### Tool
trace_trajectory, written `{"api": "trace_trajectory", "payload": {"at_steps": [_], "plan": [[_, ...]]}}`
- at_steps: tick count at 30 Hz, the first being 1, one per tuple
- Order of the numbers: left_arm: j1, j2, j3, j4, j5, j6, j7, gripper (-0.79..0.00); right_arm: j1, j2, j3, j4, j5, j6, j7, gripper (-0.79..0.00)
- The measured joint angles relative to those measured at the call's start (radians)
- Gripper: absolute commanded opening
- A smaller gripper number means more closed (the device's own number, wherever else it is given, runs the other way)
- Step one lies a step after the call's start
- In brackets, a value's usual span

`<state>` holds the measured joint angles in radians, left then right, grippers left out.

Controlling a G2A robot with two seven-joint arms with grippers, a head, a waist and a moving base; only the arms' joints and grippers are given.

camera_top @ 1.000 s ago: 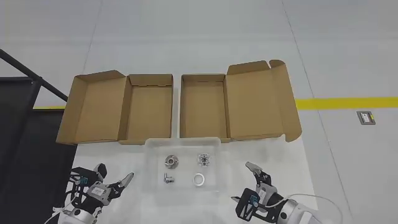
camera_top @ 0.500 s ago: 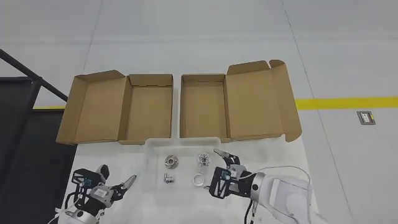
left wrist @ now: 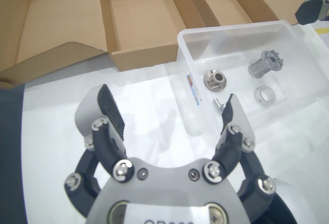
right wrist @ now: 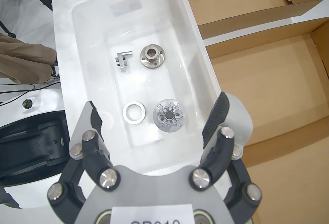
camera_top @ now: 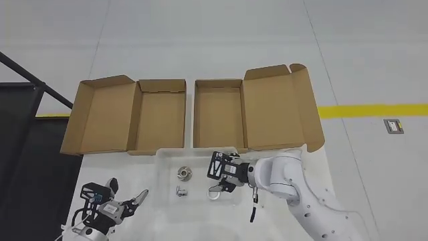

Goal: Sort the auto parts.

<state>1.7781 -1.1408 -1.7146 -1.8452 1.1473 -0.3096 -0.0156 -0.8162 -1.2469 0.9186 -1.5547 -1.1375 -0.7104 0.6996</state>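
Auto parts [camera_top: 183, 173] lie in a clear bin [left wrist: 231, 27] at the table's near middle. Left gripper [left wrist: 167, 92] sits left of it, fingers spread and empty. Inside, bracket [right wrist: 122, 60] and flanged hub [right wrist: 152, 56] lie left, ring [right wrist: 133, 112] and toothed coupling [right wrist: 168, 115] right, beneath the right gripper [right wrist: 157, 100], fingers spread, empty.
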Motion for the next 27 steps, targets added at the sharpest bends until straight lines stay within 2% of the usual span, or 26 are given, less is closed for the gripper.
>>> {"api": "trace_trajectory", "payload": {"at_steps": [6, 13, 19, 23, 27], "plan": [[-0.001, 0.000, 0.002, 0.000, -0.004, -0.008, 0.002, 0.000, 0.000, -0.004, -0.033, 0.009, -0.045, -0.004, -0.010, 0.000], [-0.004, -0.001, -0.013, 0.002, -0.053, -0.007, -0.018, 0.000, 0.115, -0.054, -0.196, 0.058, -0.103, 0.072, 0.203, 0.000], [-0.004, -0.001, -0.013, 0.001, -0.055, -0.005, -0.020, 0.000, 0.206, -0.101, -0.291, 0.146, -0.090, 0.121, 0.318, 0.000], [-0.004, -0.001, -0.013, 0.001, -0.055, -0.005, -0.020, 0.000, 0.248, -0.126, -0.326, 0.213, -0.085, 0.134, 0.344, 0.000], [-0.004, -0.001, -0.013, 0.001, -0.055, -0.005, -0.020, 0.000, 0.273, -0.143, -0.343, 0.270, -0.092, 0.136, 0.317, 0.000]]}}
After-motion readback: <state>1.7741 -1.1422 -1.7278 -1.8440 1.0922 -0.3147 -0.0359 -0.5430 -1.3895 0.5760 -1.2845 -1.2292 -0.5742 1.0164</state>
